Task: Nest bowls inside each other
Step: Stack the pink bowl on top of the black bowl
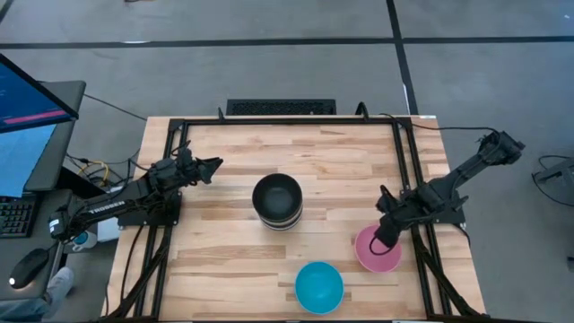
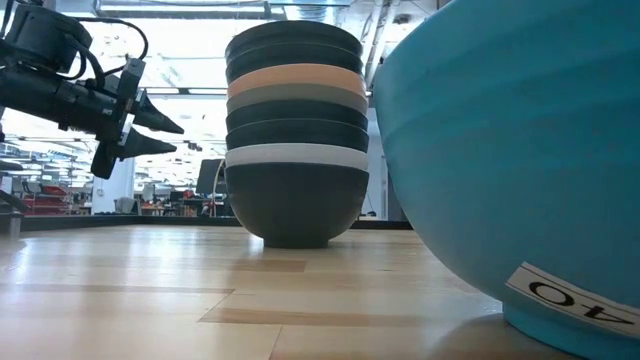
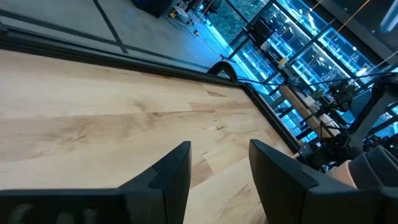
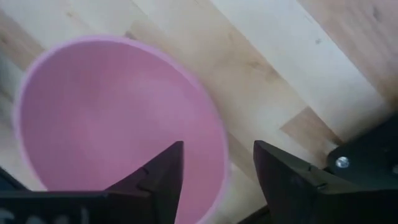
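A pale plank table (image 1: 224, 152) on grey floor bears a bowl stack (image 1: 277, 202) mid-table, a blue bowl (image 1: 318, 286) near the front and a pink bowl (image 1: 378, 250) under the right gripper (image 1: 385, 240), jaws spread. The left gripper (image 1: 213, 163) hovers spread, empty. Monitors (image 1: 27, 117) stand left.

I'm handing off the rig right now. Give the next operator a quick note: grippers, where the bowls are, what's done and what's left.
Left gripper: open, empty, hovering over the table's left side, away from the bowls.
Right gripper: open, poised at the pink bowl, one finger over its inside, the other outside the rim; nothing gripped yet.
Done: nested stack at table centre, a black bowl on top.
Left: the pink bowl at front right and the blue bowl at the front edge both sit loose and need nesting.
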`<state>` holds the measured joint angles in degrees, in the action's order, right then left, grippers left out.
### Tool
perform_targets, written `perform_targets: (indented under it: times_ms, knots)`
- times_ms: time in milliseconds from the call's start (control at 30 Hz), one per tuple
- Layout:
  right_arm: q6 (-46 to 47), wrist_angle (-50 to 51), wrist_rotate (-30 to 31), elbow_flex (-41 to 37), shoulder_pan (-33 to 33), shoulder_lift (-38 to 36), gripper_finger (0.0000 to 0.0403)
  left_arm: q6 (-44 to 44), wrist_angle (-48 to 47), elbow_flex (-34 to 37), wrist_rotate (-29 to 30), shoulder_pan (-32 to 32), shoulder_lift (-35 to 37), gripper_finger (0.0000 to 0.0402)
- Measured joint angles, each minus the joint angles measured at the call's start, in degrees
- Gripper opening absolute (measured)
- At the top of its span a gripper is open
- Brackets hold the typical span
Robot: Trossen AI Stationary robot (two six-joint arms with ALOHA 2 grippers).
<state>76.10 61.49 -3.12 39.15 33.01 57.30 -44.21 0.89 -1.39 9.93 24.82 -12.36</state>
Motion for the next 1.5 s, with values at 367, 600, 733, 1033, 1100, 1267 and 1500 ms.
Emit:
perform_targets:
  times_ms: [367, 600, 733, 1033, 1100, 1267, 1500]
  knots:
    - [3.43, -6.99, -1.54, -4.45, 0.71, 0.11, 0.0211, 0.38, -0.06, -0.02, -0.02, 0.01, 0.00, 0.0153]
    - [3.89, -5.36, -1.32, -4.45, 0.66, 0.13, 0.0193, 0.42, -0.09, -0.02, -0.04, 0.02, 0.00, 0.0153]
    - [5.65, -5.20, -1.35, -5.81, 0.73, 0.13, 0.0171, 0.42, -0.09, -0.02, -0.04, 0.02, 0.00, 0.0153]
    - [9.40, -6.29, -2.60, -8.32, 0.73, 0.13, 0.0130, 0.42, -0.11, -0.02, -0.04, 0.01, 0.00, 0.0153]
    - [9.46, -6.29, -2.77, -8.32, 0.71, 0.13, 0.0122, 0.42, -0.09, -0.02, -0.04, 0.02, 0.00, 0.0153]
    - [10.97, -6.27, -3.03, -7.74, 0.64, 0.13, 0.0084, 0.44, -0.10, -0.01, -0.06, 0.01, 0.00, 0.0153]
    - [9.37, -5.63, -2.72, -2.57, 0.18, 0.13, 0.0017, 0.44, -0.11, -0.02, -0.04, 0.01, 0.00, 0.0153]
